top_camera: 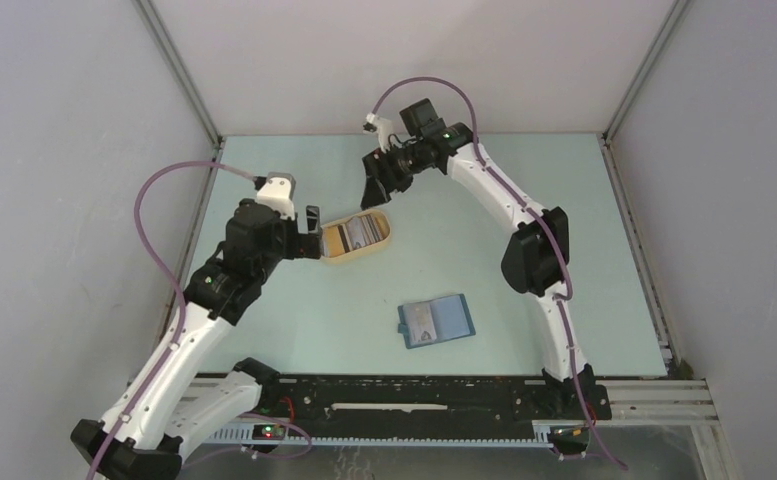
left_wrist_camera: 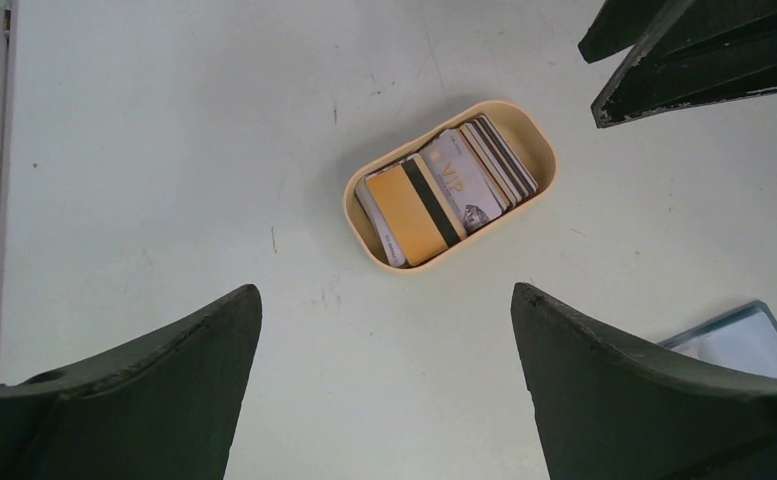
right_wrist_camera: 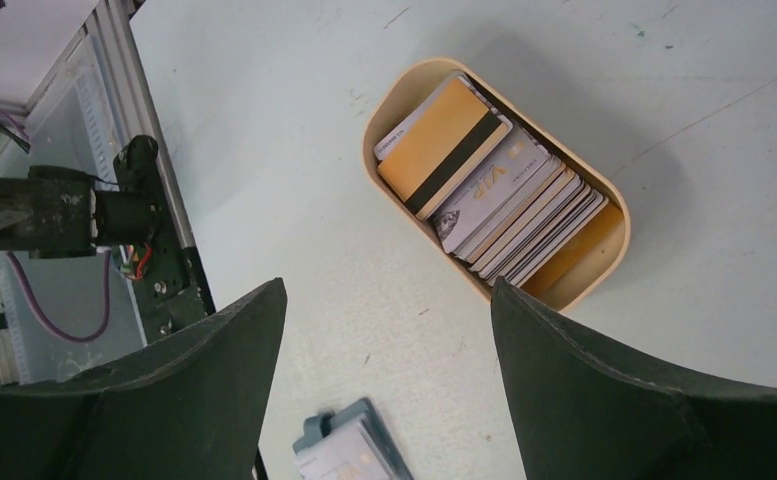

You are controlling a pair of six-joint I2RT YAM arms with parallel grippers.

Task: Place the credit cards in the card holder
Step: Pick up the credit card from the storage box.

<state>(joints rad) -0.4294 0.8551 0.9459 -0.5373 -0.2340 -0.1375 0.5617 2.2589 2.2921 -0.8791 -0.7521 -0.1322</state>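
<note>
Top external view: mixed-colour plastic credit cards [top_camera: 359,234] sit stacked in a tan oval tray [top_camera: 356,259], up and to the left of the open teal-blue folding card holder [top_camera: 436,321]. The left gripper [top_camera: 311,232] and right gripper [top_camera: 374,188] flank the tray, jaws spread wide and empty.

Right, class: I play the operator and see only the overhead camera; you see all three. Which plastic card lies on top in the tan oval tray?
Observer: A yellow-orange card with a black stripe lies on top, at one end of the tan oval tray.
Operator: And what is under it?
Observer: A pale card printed VIP, then more overlapped cards behind it.
Operator: Is the right gripper carrying anything?
Observer: No. The right gripper is open and empty, above the table beside the tray.
</note>
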